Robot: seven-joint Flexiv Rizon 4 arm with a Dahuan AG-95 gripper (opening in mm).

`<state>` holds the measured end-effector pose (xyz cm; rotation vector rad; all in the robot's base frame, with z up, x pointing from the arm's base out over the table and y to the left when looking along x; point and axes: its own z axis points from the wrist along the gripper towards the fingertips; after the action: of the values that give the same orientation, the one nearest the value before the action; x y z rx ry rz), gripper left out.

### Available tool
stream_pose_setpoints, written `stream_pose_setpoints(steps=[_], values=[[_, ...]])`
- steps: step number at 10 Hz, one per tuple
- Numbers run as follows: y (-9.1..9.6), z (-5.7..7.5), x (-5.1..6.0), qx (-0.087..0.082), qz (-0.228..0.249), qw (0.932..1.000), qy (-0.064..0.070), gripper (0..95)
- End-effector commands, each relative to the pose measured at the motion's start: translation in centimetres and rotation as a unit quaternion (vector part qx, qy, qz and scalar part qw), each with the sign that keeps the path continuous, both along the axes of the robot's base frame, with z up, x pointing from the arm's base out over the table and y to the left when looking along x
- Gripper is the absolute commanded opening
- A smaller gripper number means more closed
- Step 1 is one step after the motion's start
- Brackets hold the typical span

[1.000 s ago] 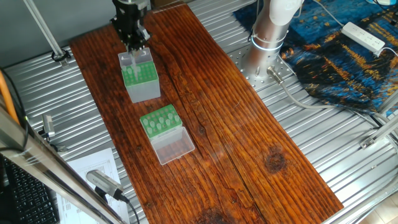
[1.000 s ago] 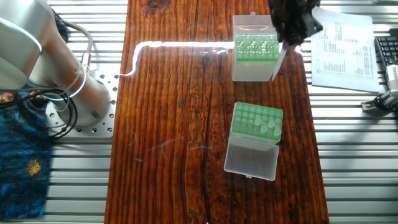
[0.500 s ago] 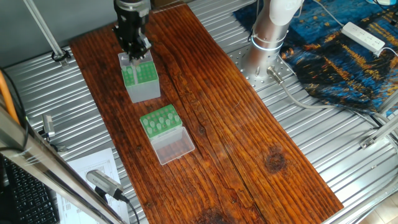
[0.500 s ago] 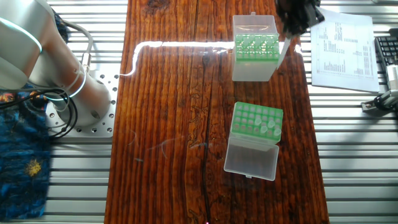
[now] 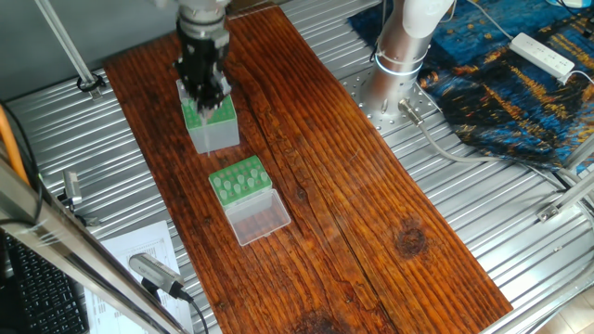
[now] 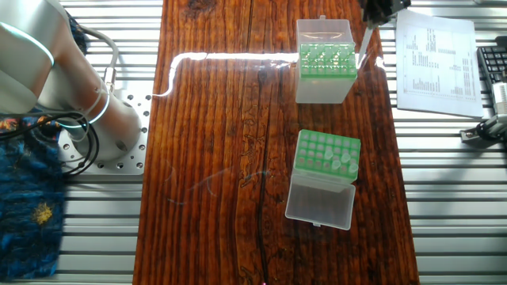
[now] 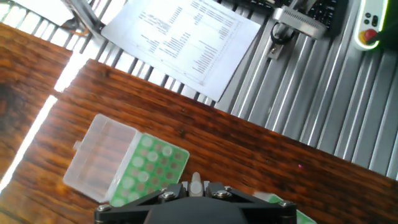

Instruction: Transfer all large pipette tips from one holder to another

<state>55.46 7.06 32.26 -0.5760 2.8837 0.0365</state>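
Observation:
My gripper [image 5: 206, 91] hangs over the tall grey-sided holder [image 5: 213, 125], shut on one large pipette tip [image 6: 361, 57] that points down past the holder's near side. From the hand view, the whitish tip [image 7: 196, 183] sits pinched between the jaws of the gripper [image 7: 196, 188], above the holder's green hole plate [image 7: 149, 167] and its clear lid [image 7: 102, 158]. The low green rack [image 6: 317, 146] lies nearer the board's middle with a few tips [image 6: 342, 163] standing in it and its clear lid [image 6: 320, 198] folded open.
Both boxes sit on a dark wooden board [image 5: 371, 204] on a ribbed metal table. A printed sheet [image 6: 432, 55] lies beside the holder. The arm's base [image 5: 401, 51] stands at the board's other side, by a blue cloth [image 5: 501, 83].
The gripper has kept the tip between its jaws and shifted slightly toward the low rack. Both boxes have stayed put.

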Motion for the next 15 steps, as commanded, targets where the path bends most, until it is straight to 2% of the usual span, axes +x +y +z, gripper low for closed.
stream_pose_setpoints(steps=[1, 2, 3, 6, 9, 11, 15], values=[[0.4, -0.3, 0.1, -0.002, -0.002, 1.0, 0.009, 0.0], [0.4, -0.3, 0.0, -0.003, 0.001, 0.9997, 0.022, 0.0], [0.5, -0.3, -0.1, -0.001, 0.0, 0.9997, 0.026, 0.0], [1.1, -0.6, -0.6, 0.005, -0.005, 0.9996, 0.028, 0.0], [1.3, -1.9, -1.2, 0.003, 0.0, 0.9996, 0.027, 0.0], [1.2, -2.1, -1.4, 0.003, 0.006, 0.9996, 0.027, 0.0], [2.0, -3.1, -1.2, 0.004, 0.003, 0.9996, 0.028, 0.0]])
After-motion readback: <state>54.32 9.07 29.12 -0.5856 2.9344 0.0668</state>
